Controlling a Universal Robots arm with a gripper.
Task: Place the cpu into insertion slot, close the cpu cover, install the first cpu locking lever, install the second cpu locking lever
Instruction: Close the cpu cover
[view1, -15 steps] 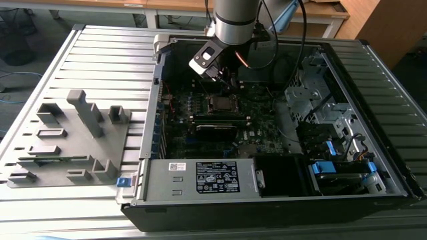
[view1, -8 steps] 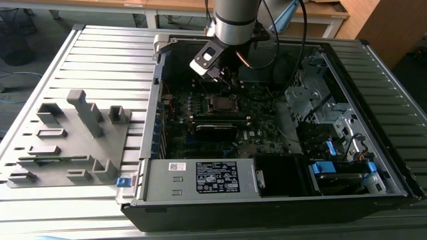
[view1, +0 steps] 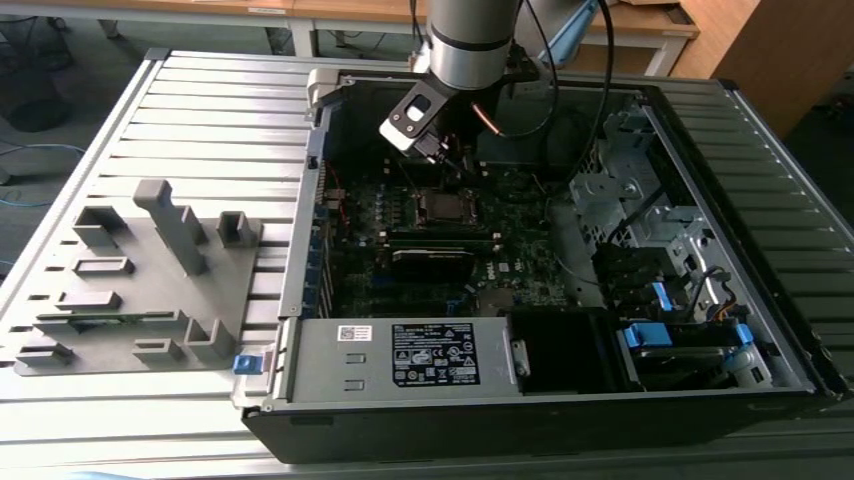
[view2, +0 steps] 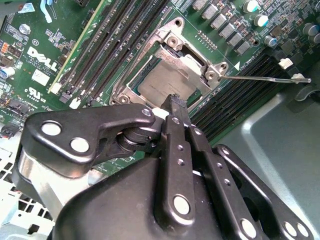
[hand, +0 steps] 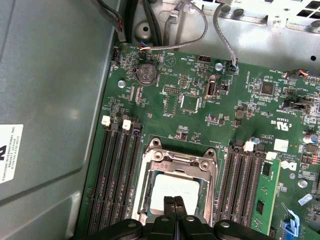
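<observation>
The open computer case (view1: 534, 432) lies on the slatted metal worktop (view1: 200, 90), occupying the centre and right of the exterior view. The arm enters from the upper centre of that frame and reaches down into the case. A grey fixture plate (view1: 134, 290) with upright blocks rests on the worktop at the exterior view's left, close beside the case. The claw (view1: 438, 158) hangs over the dark green board (hand: 190, 100), directly above the insertion slot (view1: 441, 207), which sits near the centre of the exterior frame. In both wrist views the claw (view2: 175, 102) (hand: 175, 202) is clenched: its two black fingertips are pressed together with nothing between them. The cpu (view2: 162, 80) (hand: 175, 187) is seated in the insertion slot (view2: 120, 92) (hand: 146, 175), its dull silvery top facing up. The cpu cover (view2: 192, 62) (hand: 182, 162) lies flat over the slot, framing the cpu through its square window. The clenched fingertips sit at the edge of the cpu top; contact cannot be confirmed. In the second wrist view a thin metal lever (view2: 265, 78) projects sideways from one corner of the slot, out over the long black memory slots (hand: 117, 175) that flank the slot on both sides.
</observation>
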